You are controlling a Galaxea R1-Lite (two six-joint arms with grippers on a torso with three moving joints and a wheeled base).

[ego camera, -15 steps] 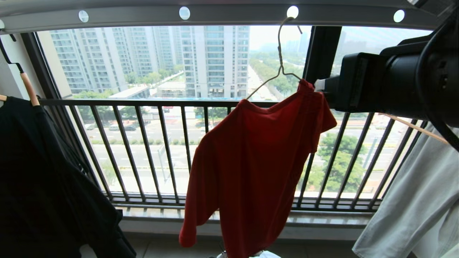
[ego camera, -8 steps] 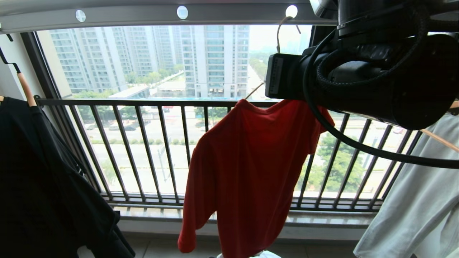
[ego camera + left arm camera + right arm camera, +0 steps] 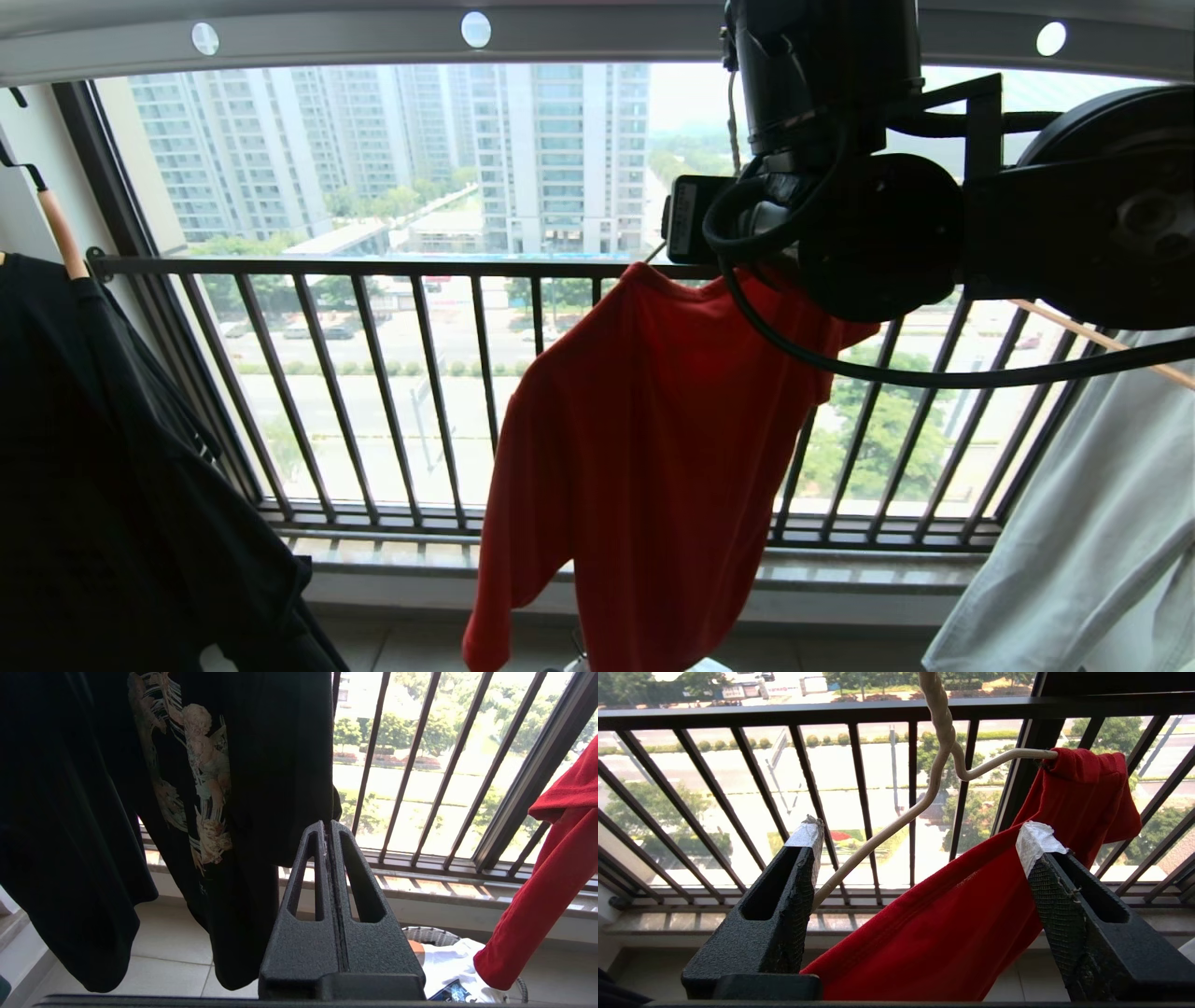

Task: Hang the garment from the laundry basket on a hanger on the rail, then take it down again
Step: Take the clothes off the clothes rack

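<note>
The red garment [image 3: 644, 448] hangs on the cream wire hanger [image 3: 896, 816] under the grey rail [image 3: 336, 42]. In the head view my right arm [image 3: 840, 187] covers most of the hanger and its hook. My right gripper [image 3: 920, 836] is open and wide, with the hanger's sloping arm and the garment's [image 3: 962, 924] neckline between its fingers; neither finger clamps them. My left gripper [image 3: 328, 826] is shut on nothing, low beside a black garment. The laundry basket [image 3: 430, 935] stands on the floor below the red sleeve [image 3: 546, 882].
A black printed garment [image 3: 210, 765] hangs at the left on a wooden hanger [image 3: 58, 233]. A pale garment [image 3: 1074, 523] hangs at the right on another wooden hanger [image 3: 1102, 341]. The dark window railing [image 3: 373, 268] runs behind. A white T-shirt [image 3: 448, 963] lies in the basket.
My right arm has swung to the left, from the garment's right shoulder to in front of the hanger's neck. The garment still hangs in the same place.
</note>
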